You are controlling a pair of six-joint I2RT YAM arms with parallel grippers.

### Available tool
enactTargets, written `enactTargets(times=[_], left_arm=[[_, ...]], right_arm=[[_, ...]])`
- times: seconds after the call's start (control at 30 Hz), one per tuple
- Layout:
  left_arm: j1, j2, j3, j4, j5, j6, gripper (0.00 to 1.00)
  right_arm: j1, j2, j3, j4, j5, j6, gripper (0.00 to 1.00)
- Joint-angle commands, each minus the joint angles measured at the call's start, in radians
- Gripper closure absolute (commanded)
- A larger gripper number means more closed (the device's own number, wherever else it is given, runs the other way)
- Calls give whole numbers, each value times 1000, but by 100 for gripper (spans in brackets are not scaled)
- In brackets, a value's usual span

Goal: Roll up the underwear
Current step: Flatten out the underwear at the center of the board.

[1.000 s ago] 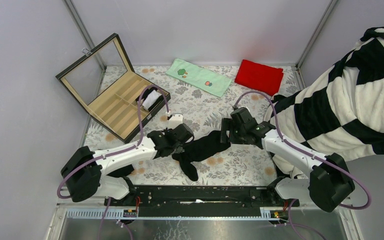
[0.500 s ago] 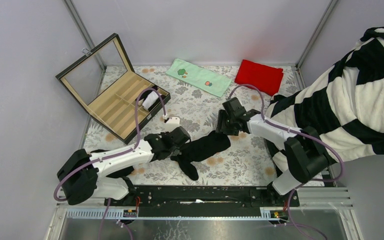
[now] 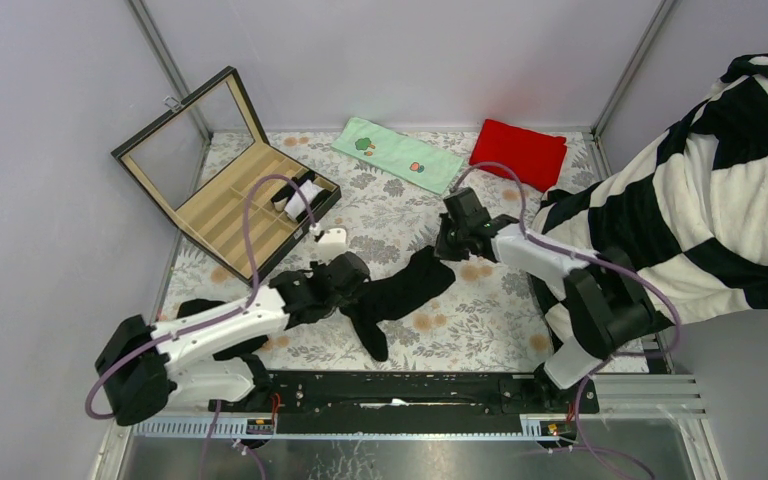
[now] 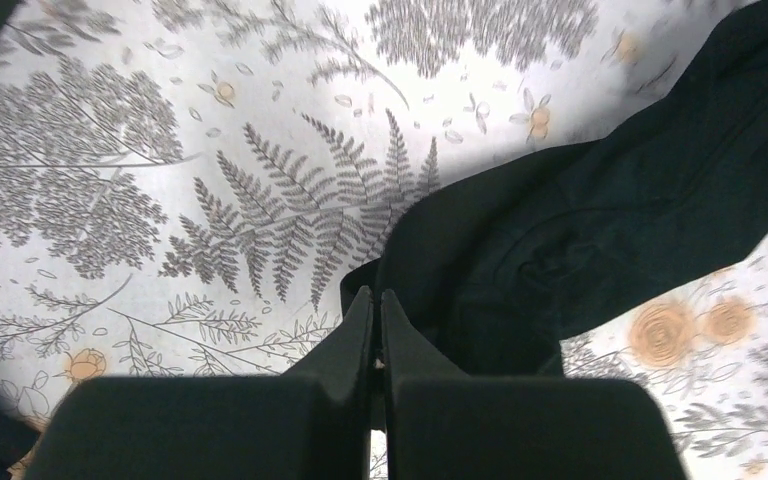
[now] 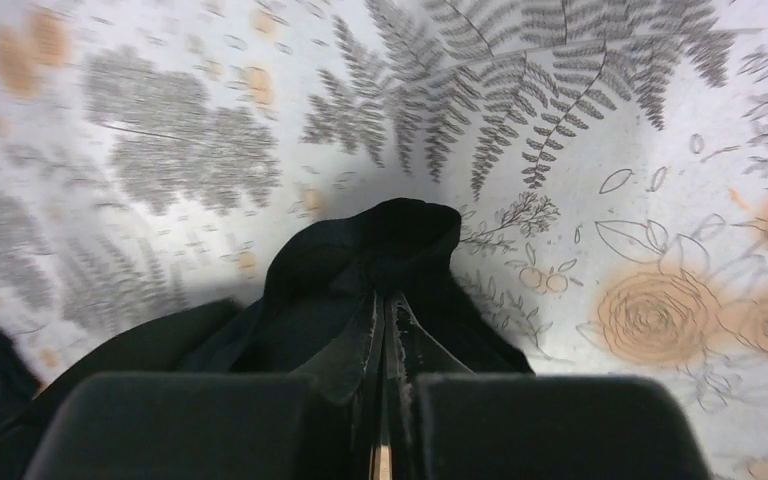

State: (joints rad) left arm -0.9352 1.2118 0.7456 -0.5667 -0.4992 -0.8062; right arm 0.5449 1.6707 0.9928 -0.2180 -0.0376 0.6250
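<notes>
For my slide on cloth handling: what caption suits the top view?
Both arms' jaws shut on opposite ends of a black underwear lying on the floral tablecloth.

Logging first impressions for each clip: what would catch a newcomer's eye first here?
A black underwear piece lies stretched across the middle of the flowered table, the left gripper and right gripper each shut on one end. A black-and-white striped blanket spills in from the right, and a red cloth sits at the far edge.

Floral bench point(image 3: 480, 330) — black underwear point(image 3: 400, 295) in the middle, green towel point(image 3: 398, 155) and red cloth point(image 3: 518, 152) at the back, open divider box point(image 3: 230, 200) left, striped blanket point(image 3: 700, 200) right.
</notes>
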Motion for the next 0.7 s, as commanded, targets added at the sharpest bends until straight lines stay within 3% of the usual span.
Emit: enactTargets(times=[0.0, 0.2, 0.33, 0.47, 0.5, 0.53, 0.57, 0.6, 0.67], left_arm=[[18, -135, -7, 20, -144, -51, 100], [90, -334, 6, 84, -176, -8, 100], [92, -452, -60, 199, -149, 55, 100], [92, -471, -158, 214, -85, 16, 100], [92, -470, -179, 215, -69, 1, 100], [92, -466, -202, 217, -53, -14, 100], [92, -462, -222, 222, -37, -26, 100], [92, -458, -242, 230, -22, -32, 100], [92, -450, -274, 243, -3, -48, 100]], right_arm=[[-5, -244, -6, 15, 75, -25, 100], [-6, -513, -74, -130, 174, -34, 100], [-5, -669, -228, -202, 213, 41, 100], [-6, -749, -405, -252, 251, 153, 100], [-5, -769, -435, -260, 249, 178, 94], [-5, -785, -465, -262, 240, 201, 80], [-6, -799, -489, -262, 231, 217, 59], [-5, -813, -505, -263, 226, 230, 47], [-6, -839, -511, -273, 229, 238, 39]])
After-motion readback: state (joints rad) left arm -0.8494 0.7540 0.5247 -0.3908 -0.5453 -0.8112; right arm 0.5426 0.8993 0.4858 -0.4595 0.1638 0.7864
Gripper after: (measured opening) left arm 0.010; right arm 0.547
